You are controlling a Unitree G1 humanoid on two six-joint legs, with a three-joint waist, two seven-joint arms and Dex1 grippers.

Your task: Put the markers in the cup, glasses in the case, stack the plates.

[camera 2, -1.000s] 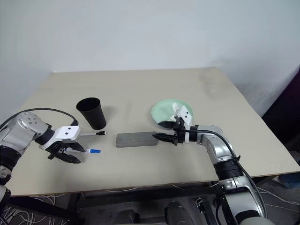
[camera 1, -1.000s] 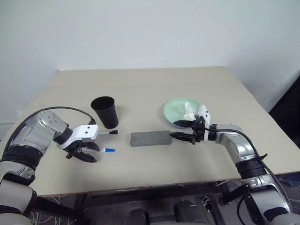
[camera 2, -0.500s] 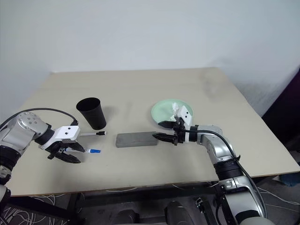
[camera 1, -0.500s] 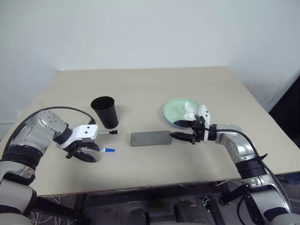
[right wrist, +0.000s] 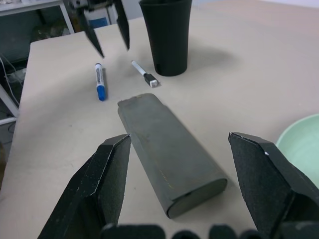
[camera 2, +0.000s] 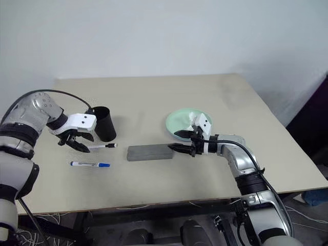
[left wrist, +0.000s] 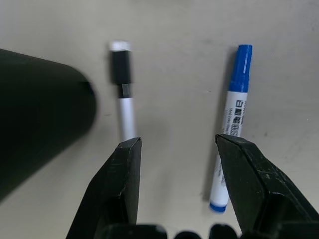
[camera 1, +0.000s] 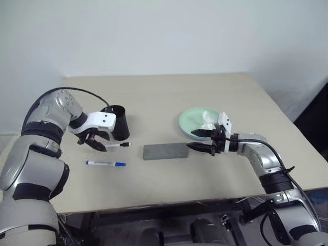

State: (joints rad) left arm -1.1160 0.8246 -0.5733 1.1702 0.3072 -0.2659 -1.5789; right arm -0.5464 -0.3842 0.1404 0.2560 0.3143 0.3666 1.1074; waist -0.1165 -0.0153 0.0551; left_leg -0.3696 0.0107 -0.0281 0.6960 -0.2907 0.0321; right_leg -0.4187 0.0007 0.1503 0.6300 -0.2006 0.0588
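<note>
Left gripper (camera 1: 96, 141), jaws apart and empty, pointing steeply down at the counter (camera 1: 169, 102) just beside the black cup (camera 1: 117, 122). Black-capped marker (camera 1: 117, 145) lies almost directly beneath it, long axis running across the counter from the gripper toward the case (camera 1: 165, 150); in the left wrist view its white barrel (left wrist: 127, 118) leads to one fingertip (left wrist: 125, 172). Blue-capped marker (camera 1: 106, 163) lies parallel, nearer the front edge, just outside the other fingertip. The left arm is by far the nearer to both markers. Right gripper (camera 1: 201, 148), held level with jaws wide and empty, faces the closed case's end, beside the mint green plate (camera 1: 193, 122) bearing crumpled tissue (camera 1: 207, 120). Likely next move: a short descent onto the black-capped marker.
</note>
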